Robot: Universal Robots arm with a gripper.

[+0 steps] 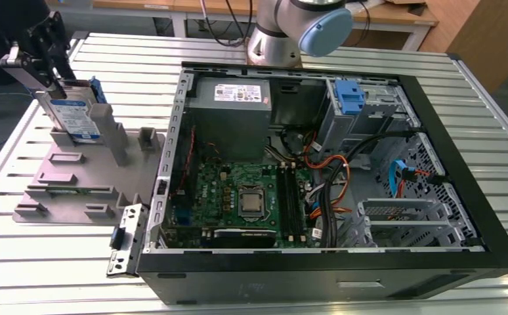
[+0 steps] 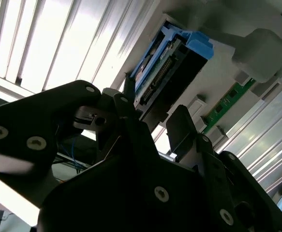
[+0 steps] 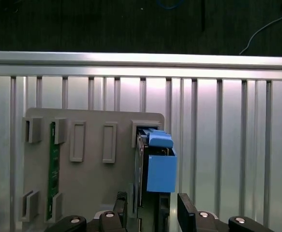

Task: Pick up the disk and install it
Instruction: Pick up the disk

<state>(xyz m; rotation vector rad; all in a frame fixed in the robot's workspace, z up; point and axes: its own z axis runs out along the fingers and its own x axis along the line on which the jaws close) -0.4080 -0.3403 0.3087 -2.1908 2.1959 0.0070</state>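
The hand [image 1: 54,82] hangs directly above the disk [image 1: 72,117], which stands on end in a slot at the far corner of the grey fixture plate [image 1: 70,177]. Its long axis looks upright and its labelled face is turned toward the exterior camera. In both wrist views the disk [image 3: 159,169] lies straight ahead of the hand [image 3: 153,209] and edge-on to it. One finger is on each broad side of the disk's upper end and the blue rail runs along one narrow side. The hand is released: its fingers [image 2: 179,126] sit just beside the disk [image 2: 162,79], with a thin gap visible on at least one side, so I judge nothing is clamped yet. The disk is seated in its slot, so its free direction is straight up along its long axis. A grey post of the fixture stands just beside it, and the space above is open. The fixture rests flat on the ribbed metal worktop [image 1: 52,269], and a green circuit strip [image 3: 53,169] lies in another slot well apart from the disk. The open computer case [image 1: 324,279] lies to the exterior view's right of the fixture, just beside it, with a blue bracket [image 1: 348,98] at its far end.
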